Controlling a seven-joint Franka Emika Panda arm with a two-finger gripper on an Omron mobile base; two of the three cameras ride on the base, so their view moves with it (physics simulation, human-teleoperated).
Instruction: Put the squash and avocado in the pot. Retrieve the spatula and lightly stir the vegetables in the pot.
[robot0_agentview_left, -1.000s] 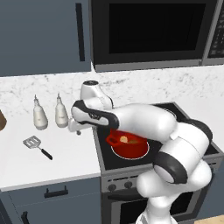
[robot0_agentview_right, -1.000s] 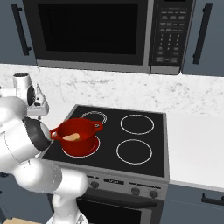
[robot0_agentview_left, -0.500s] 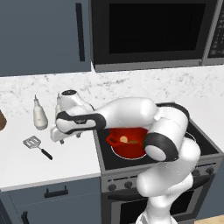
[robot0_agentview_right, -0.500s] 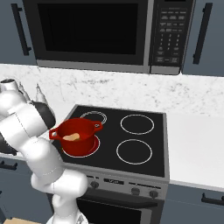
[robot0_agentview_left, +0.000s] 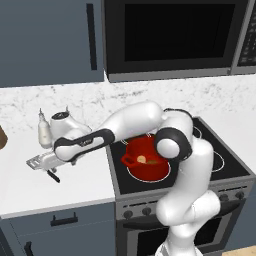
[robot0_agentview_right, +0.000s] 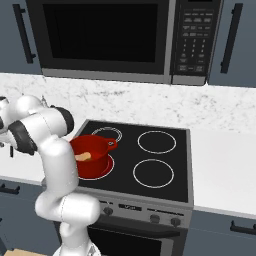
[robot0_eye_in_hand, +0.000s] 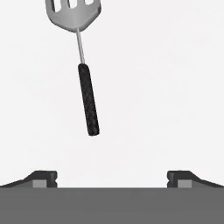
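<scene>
The pincer (robot0_eye_in_hand: 112, 177) stands wide apart and empty above the spatula (robot0_eye_in_hand: 81, 57), which lies flat on the white worktop (robot0_agentview_left: 30, 185) to the left of the red pot (robot0_agentview_left: 148, 159). The pot sits on the stove's (robot0_agentview_right: 165, 165) front left burner, with the tan squash (robot0_agentview_right: 83, 157) lying inside it. A pale bottle (robot0_agentview_left: 45, 131) stands behind the spatula.
</scene>
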